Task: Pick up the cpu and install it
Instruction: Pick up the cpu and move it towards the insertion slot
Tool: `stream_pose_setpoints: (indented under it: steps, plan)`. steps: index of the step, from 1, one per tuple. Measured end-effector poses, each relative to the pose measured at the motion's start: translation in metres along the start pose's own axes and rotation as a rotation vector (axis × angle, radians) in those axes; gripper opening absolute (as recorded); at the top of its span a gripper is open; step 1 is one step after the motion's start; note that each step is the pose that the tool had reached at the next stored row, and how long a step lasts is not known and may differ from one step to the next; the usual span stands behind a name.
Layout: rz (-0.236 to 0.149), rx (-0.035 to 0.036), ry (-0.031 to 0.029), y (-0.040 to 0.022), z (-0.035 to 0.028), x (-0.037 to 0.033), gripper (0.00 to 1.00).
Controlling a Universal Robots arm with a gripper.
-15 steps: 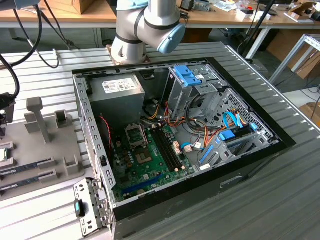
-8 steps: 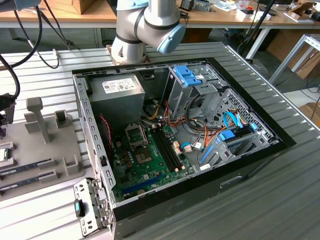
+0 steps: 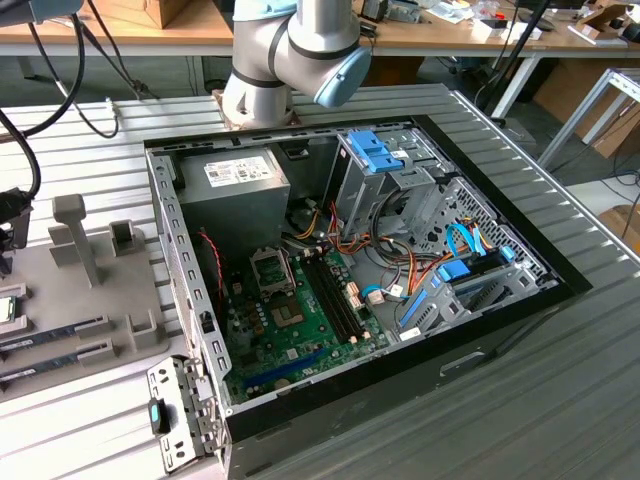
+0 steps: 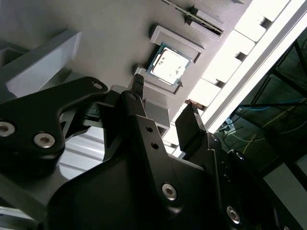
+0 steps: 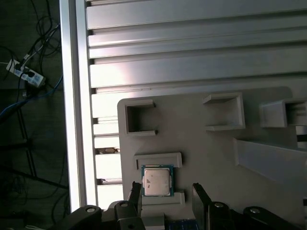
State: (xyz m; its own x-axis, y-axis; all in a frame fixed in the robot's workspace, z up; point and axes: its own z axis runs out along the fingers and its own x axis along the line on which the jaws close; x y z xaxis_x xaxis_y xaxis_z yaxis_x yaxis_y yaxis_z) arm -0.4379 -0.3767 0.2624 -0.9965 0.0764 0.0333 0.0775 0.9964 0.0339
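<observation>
In the first wrist view we see the cpu (image 5: 157,181) lying flat, metal face up, in a shallow grey holder (image 5: 158,159) on the grey tray (image 5: 211,153). The tray rests on the ribbed metal table (image 5: 192,43). The gripper (image 5: 166,188) hangs over this spot with its two dark fingers (image 5: 135,192) spread wide, wider than the chip. The cpu sits in the gap between them, just beside one finger and farther from the other. From here we cannot tell how high the tips stand above it.

In the second wrist view we look along the gripper (image 4: 165,103) towards the cpu (image 4: 168,66), which lies squarely in its holder (image 4: 176,40) with its thin green rim showing. The fingers (image 4: 191,125) are parted and nothing is clamped between the pads. One tip stands near a corner of the holder, and we cannot tell whether it touches. The chip itself lies apart from both tips.

In the exterior view we see the arm (image 3: 290,50) bent over the far edge of the open computer case (image 3: 500,300). Inside the case lies the green motherboard (image 3: 290,325) with its square socket (image 3: 270,270). The tray (image 3: 100,290) sits close beside the case on the exterior view's left, with memory sticks (image 3: 55,332) lying on it.
</observation>
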Motion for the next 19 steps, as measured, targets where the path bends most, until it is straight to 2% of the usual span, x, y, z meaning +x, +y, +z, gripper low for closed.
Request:
stream_pose_setpoints:
  steps: [19]
  plan:
    - [0.000,-0.0001,0.0000,-0.0001,0.0028,-0.0001,0.54]
